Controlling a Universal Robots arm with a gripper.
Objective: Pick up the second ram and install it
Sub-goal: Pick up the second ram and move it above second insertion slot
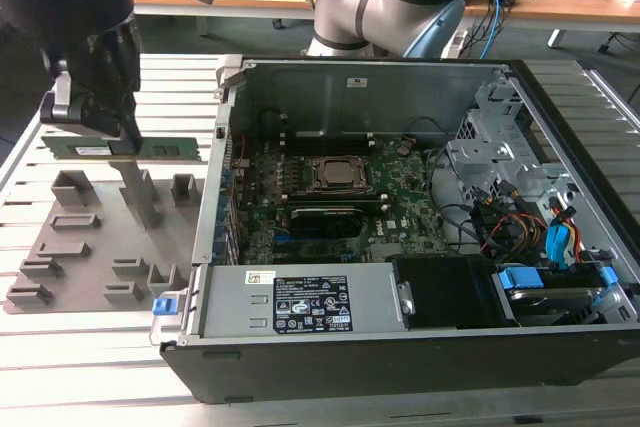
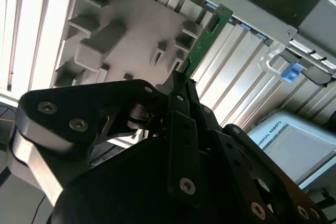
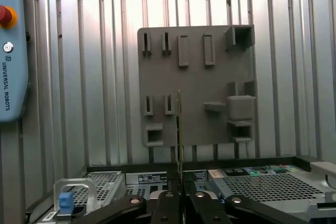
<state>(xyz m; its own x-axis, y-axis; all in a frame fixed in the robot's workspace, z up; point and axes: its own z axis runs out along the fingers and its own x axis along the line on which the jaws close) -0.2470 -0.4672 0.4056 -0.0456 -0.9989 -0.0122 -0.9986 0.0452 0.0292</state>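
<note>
Green and narrow, the ram stick [image 1: 165,148] hangs level above the grey holder tray [image 1: 85,247]. The pincer [image 1: 124,139] grips it near the middle, jaws closed flat on its two faces. In the first wrist view the stick shows edge-on, running out from between the fingers over the tray. The pick-up half of the job looks done and the stick seems clear of the tray's posts. The fitting half is not yet begun.

By my reading, fitting calls for carrying the stick to the exterior view's right, over the computer case [image 1: 370,97] wall nearest the tray. It then needs lining up, long edge down, with a free slot on the motherboard [image 1: 405,187] beside the processor socket [image 1: 338,174]. Which slot is free I cannot tell.

That raised wall stands between tray and board. Inside, the power supply [image 1: 300,302] and a tangle of cables [image 1: 500,217] crowd the space. The slatted metal surface [image 1: 80,357] carries tray and case.
</note>
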